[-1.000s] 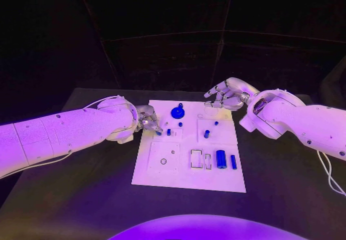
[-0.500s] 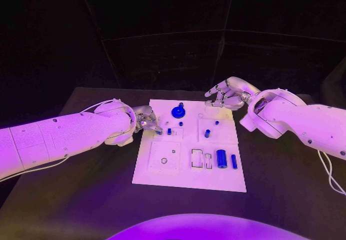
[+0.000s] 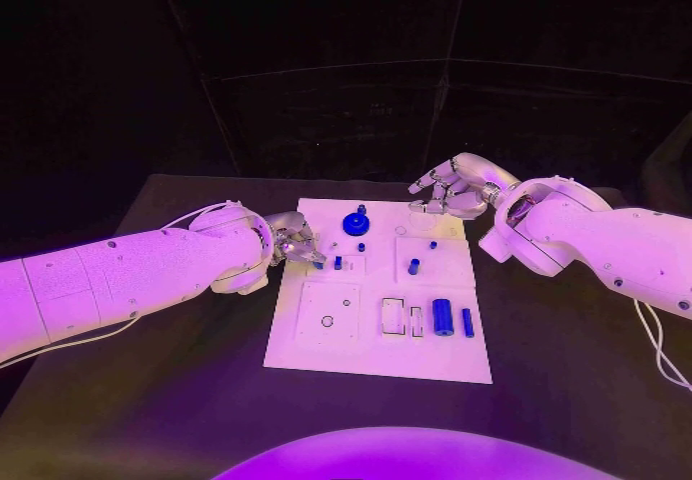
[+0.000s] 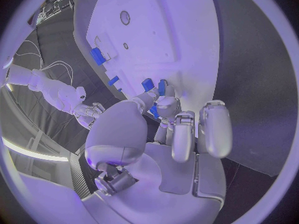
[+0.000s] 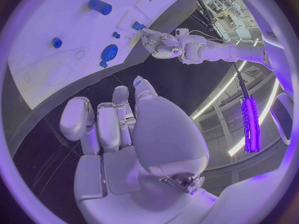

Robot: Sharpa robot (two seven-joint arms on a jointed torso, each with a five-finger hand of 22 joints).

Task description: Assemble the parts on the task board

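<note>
The white task board (image 3: 378, 345) lies mid-table. My left hand (image 3: 296, 243) is at the board's left edge, and its fingertips (image 4: 167, 103) pinch a small blue part (image 4: 154, 111) low over the board, beside a blue peg (image 3: 338, 264). My right hand (image 3: 454, 190) hovers off the board's far right corner, fingers apart and loosely bent, holding nothing. On the board are a round blue knob (image 3: 356, 224), a blue peg (image 3: 413, 267), a thick blue cylinder (image 3: 443, 317) and a thin blue pin (image 3: 467, 322). The right wrist view shows the board (image 5: 44, 79), the knob (image 5: 109, 51) and my left hand (image 5: 157, 40).
Empty rectangular slots (image 3: 392, 316) and a small ring hole (image 3: 327, 322) mark the board's near half. Dark table (image 3: 173, 400) surrounds the board on every side. A white cable (image 3: 656, 345) trails from my right arm.
My left forearm has shifted slightly; its hand stays at the board's left edge. The right hand has not moved.
</note>
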